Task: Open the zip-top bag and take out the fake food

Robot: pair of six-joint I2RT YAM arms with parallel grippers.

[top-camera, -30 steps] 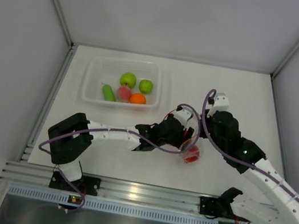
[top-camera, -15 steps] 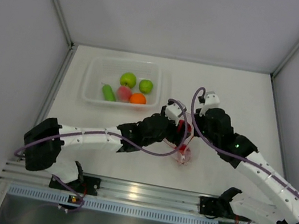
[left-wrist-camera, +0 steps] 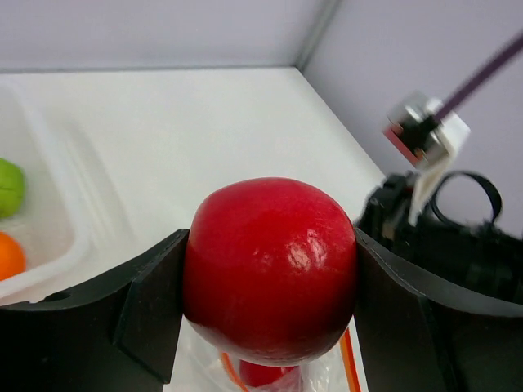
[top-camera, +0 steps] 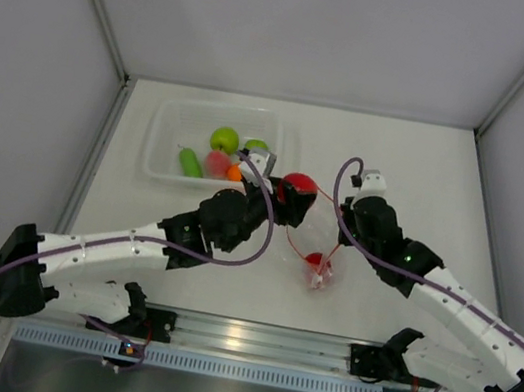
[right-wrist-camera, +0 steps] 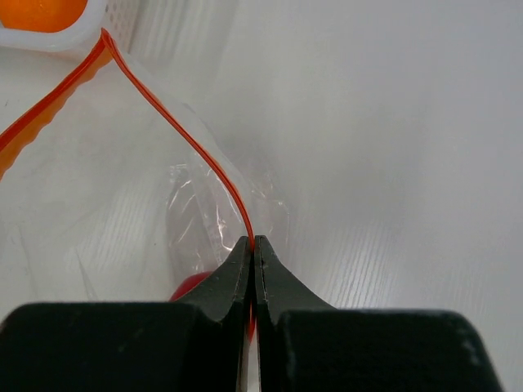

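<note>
One red fruit (left-wrist-camera: 270,269) in left jaws, right jaws pinching bag (right-wrist-camera: 200,208) edge

Tub (top-camera: 165,143) back left (fruits (top-camera: 224,139) inside), bag (top-camera: 310,240) to its right, one fruit (top-camera: 316,260) within

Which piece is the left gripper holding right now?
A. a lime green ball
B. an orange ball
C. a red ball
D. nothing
C: the left gripper has its fingers on either side of a glossy red fruit, held above the zip-top bag.
</note>
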